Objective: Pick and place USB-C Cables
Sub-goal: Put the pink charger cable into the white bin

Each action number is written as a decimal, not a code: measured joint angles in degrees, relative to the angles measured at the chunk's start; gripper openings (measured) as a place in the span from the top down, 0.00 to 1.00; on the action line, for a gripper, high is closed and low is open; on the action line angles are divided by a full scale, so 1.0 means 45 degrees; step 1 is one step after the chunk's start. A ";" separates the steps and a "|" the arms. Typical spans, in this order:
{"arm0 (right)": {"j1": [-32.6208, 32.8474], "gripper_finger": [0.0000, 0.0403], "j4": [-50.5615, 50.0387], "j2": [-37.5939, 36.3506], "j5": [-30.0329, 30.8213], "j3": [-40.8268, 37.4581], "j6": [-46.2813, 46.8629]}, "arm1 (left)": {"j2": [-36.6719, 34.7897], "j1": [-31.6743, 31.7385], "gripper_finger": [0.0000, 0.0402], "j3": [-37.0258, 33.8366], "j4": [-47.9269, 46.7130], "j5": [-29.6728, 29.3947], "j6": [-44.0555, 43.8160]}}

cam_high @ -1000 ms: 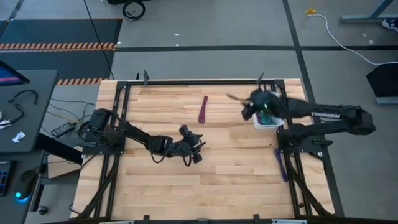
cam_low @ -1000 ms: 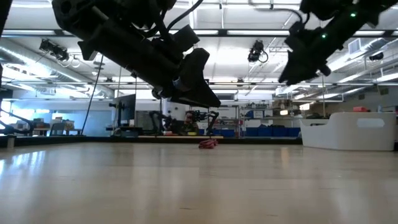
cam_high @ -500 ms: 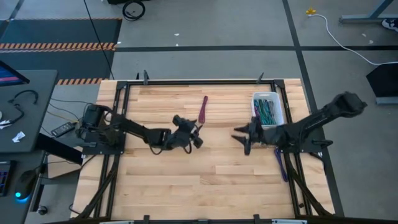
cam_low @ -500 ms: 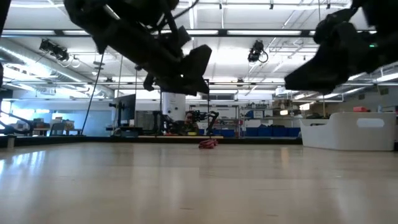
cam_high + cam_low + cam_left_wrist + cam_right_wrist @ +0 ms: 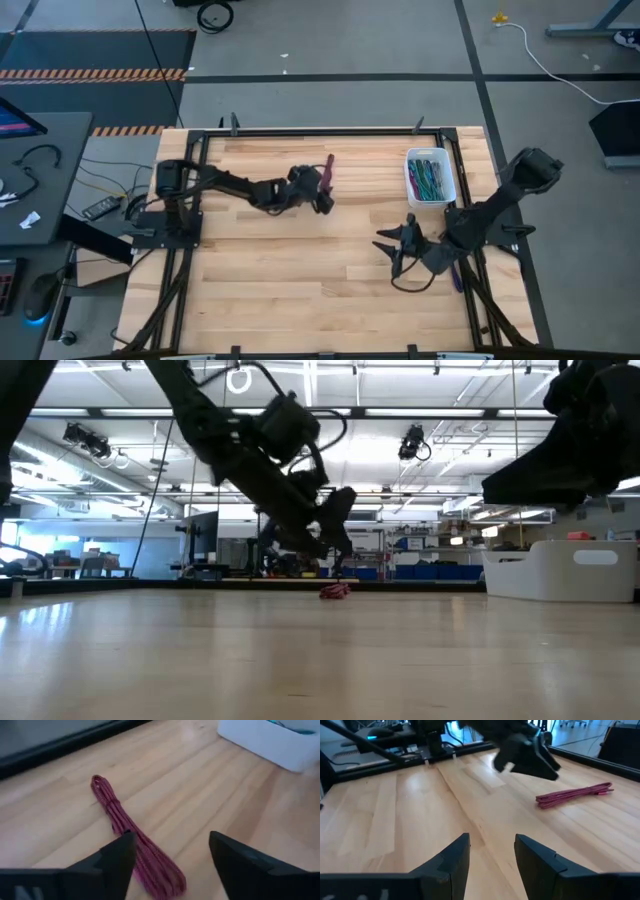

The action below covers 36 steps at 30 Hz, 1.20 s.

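Observation:
A maroon USB-C cable lies flat on the wooden table near the far edge; it also shows in the left wrist view, the right wrist view and the low view. My left gripper is open above the cable's near end, touching nothing; in its wrist view that end lies between the fingers. My right gripper is open and empty over the table's right middle. Several coloured cables lie in the white bin.
The white bin stands at the far right of the table and shows in the low view. A purple cable lies along the black frame rail on the right, partly under my right arm. The bare wooden top lies toward the near edge.
My left gripper has gone toward the far edge and a little right, over the maroon cable's near end. My right gripper has left the white bin and gone toward the table's near edge. The maroon cable has stayed where it was.

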 joint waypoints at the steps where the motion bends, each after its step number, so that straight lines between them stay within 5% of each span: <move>1: 0.0041 0.60 0.0264 0.0251 0.0092 -0.0014 0.0016 | 0.0244 0.0205 0.33 0.0189 0.0039 0.0369 -0.0210; 7: 0.0048 0.60 0.1177 0.1635 -0.0009 -0.0006 0.0637 | 0.1640 0.0779 0.23 0.1415 -0.2115 0.0605 -0.1747; 14: 0.0230 0.60 0.1856 0.2688 -0.0047 0.0109 0.0805 | 0.2715 0.0697 0.27 0.2926 -0.3508 0.0363 -0.1616; 19: 0.0780 0.60 0.1873 0.2832 0.0667 0.0074 0.0869 | 0.2897 0.0622 0.44 0.3145 -0.4085 0.0444 -0.1514; 28: 0.1720 0.60 0.1623 0.2827 0.1961 0.0072 -0.0009 | 0.2580 0.0546 0.95 0.3115 -0.4841 0.1048 -0.0626; 36: 0.1610 0.60 0.0950 0.3172 0.2148 0.0072 0.1994 | 0.0355 -0.0736 0.96 0.3031 -0.5905 0.0099 0.0709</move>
